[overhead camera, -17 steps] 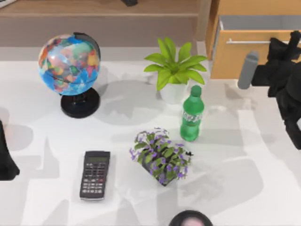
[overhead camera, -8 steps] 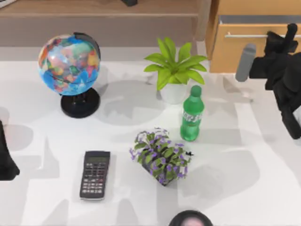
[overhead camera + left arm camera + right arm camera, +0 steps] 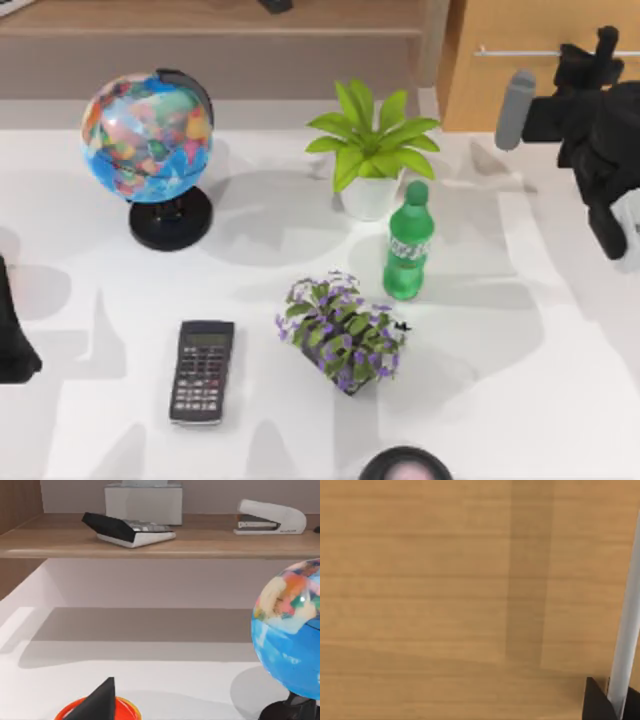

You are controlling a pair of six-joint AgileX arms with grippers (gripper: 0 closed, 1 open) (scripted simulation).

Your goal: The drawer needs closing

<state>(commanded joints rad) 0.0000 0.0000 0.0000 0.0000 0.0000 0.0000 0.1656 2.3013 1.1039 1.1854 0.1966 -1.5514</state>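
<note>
Since the earlier frames the drawer point(image 3: 520, 85) has slid back toward the far right corner: its white inner walls, seen a second ago, are out of sight, and its tan front with one thin silver bar handle point(image 3: 520, 51) stands further back. The right hand point(image 3: 606, 48) has travelled with it and now sits against the drawer front at the handle, at the desk's far right; whether its fingers are wide or narrow cannot be told. In the right wrist view the wood front point(image 3: 445, 590) is pressed close, with the silver handle point(image 3: 626, 630) beside a dark fingertip point(image 3: 596, 700). The left arm point(image 3: 14, 330) stays parked at the desk's left edge. On the white desk point(image 3: 500, 400) stand one globe point(image 3: 148, 137) at the far left, one green potted plant point(image 3: 370, 145) at the far middle, one green bottle point(image 3: 407, 243) just nearer than it, one purple-flowered plant point(image 3: 342, 333) near the middle, and one calculator point(image 3: 202, 370) to its left. The left wrist view shows the long wooden shelf point(image 3: 150, 545) carrying one stapler point(image 3: 270, 517), one dark calculator point(image 3: 127, 529) and one white box point(image 3: 143, 501).
</note>
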